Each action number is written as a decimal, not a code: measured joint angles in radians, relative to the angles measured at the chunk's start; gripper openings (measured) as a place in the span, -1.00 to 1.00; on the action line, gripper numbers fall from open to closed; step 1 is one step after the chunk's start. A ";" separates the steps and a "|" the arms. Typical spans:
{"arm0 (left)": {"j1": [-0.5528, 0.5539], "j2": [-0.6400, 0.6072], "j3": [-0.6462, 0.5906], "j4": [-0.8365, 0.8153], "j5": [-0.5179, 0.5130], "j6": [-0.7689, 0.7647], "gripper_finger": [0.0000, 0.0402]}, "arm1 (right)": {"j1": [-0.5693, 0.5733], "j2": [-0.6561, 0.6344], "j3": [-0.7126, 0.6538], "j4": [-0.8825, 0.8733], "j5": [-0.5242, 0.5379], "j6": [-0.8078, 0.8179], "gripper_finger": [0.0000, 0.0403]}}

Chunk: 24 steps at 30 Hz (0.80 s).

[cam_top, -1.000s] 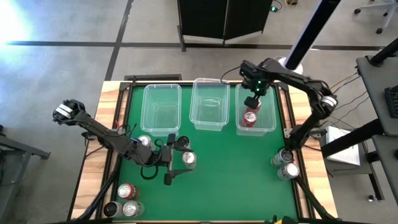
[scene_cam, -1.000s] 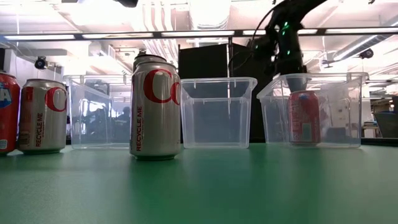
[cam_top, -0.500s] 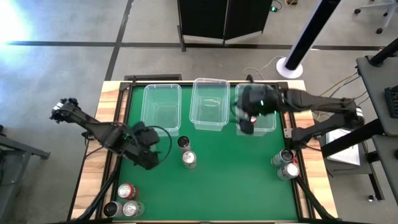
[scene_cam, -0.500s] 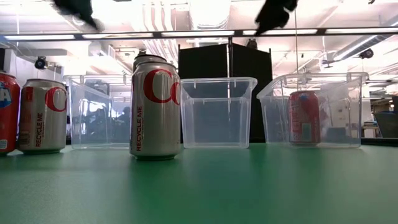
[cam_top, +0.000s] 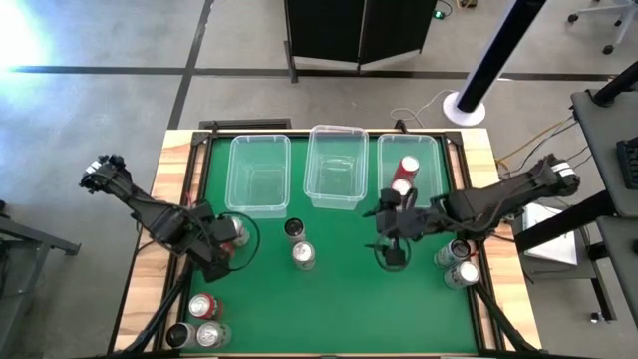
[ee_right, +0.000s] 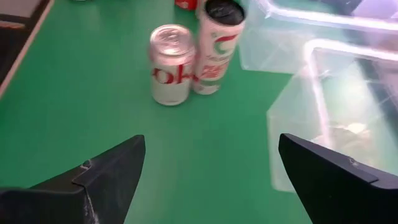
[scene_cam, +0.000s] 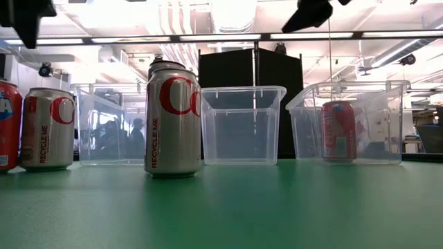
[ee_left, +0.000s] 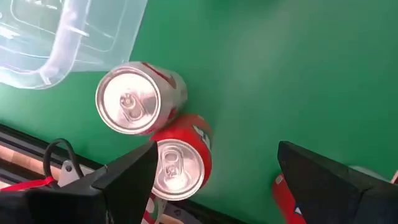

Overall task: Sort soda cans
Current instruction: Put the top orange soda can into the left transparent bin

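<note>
Table (cam_top: 349, 299), green top. Three clear bins are standing in a row along its far edge: left bin (cam_top: 259, 175), middle bin (cam_top: 334, 168), right bin (cam_top: 431, 160).

Red cans (cam_top: 405, 176): two are sitting inside the right bin; the low view is showing one (scene_cam: 338, 130) upright behind the bin wall.

Silver can (cam_top: 303, 255) and dark-topped can (cam_top: 292, 229): both are standing upright just beside each other on the table, near the middle bin's front edge.

Corner group (cam_top: 201, 324): one red and two more cans are standing together well away from the middle bin, toward the near left corner.

Right pair (cam_top: 459, 264): two silver-topped cans are standing near the right edge, in front of the right bin.

Left gripper (cam_top: 221, 251): is hovering in front of the left bin, fingers spread wide and holding nothing; a silver-topped can (ee_left: 138, 98) and a red can (ee_left: 180, 163) are touching below it.

Right gripper (cam_top: 392, 239): is hovering in front of the right bin, fingers spread wide, empty.
</note>
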State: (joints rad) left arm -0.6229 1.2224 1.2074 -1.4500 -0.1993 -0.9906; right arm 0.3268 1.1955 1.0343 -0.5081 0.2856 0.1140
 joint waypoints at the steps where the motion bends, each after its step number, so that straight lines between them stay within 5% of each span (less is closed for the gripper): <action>1: -0.007 -0.006 -0.010 -0.002 -0.004 0.002 0.57 | 0.014 0.002 -0.010 0.006 0.001 0.020 0.81; 10: -0.009 -0.124 -0.184 0.019 0.000 0.028 0.58 | 0.052 0.046 -0.055 0.026 0.033 0.114 0.81; 24: -0.007 -0.247 -0.407 0.177 0.040 0.014 0.74 | 0.053 0.145 0.067 0.027 0.031 0.112 0.81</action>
State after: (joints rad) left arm -0.6302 0.9750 0.8007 -1.2734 -0.1596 -0.9765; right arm 0.3794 1.3406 1.1013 -0.4813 0.3164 0.2263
